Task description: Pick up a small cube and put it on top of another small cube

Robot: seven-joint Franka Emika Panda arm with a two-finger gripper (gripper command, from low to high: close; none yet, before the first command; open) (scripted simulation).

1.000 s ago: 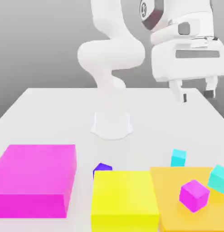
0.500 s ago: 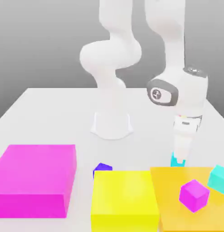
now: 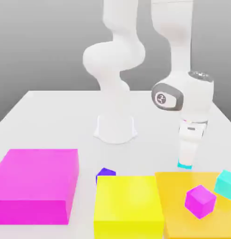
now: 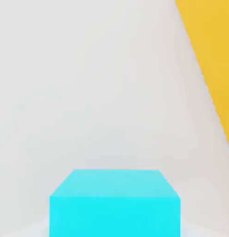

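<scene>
A white robot arm [image 3: 171, 18] reaches down at the exterior view's right, its gripper [image 3: 186, 161] closed on a small cyan cube [image 3: 184, 166] above the white tabletop [image 3: 150, 140], behind the edge of a flat orange block [image 3: 178, 205]. A magenta cube [image 3: 200, 201] and a turquoise cube [image 3: 226, 184] sit on that block. Open tabletop stretches toward the exterior view's left, up to a wide magenta block [image 3: 38, 175]. A blue cube [image 3: 105, 174] peeks from behind a yellow block [image 3: 128, 196]. All surfaces look smooth, flat-sided and plain.
</scene>
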